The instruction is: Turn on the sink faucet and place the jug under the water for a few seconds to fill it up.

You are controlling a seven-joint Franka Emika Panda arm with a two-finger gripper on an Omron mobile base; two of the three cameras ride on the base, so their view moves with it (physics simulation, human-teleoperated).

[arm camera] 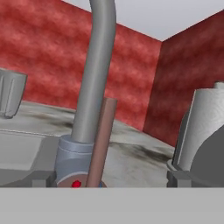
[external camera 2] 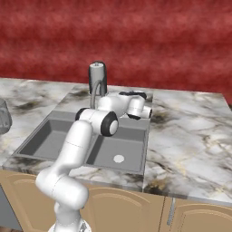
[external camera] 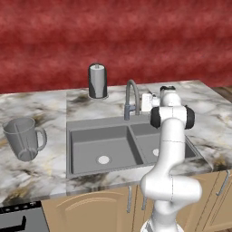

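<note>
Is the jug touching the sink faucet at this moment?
Apart. The left base view shows the jug standing on the counter left of the sink, with bare marble between it and the faucet.

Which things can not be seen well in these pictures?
- Gripper: right base view, behind the arm.
- Sink, right basin: partly covered by the arm.
- Jug: right base view, cut by the left edge.
- Sink faucet spout: hand view, cut by the top edge.
</note>
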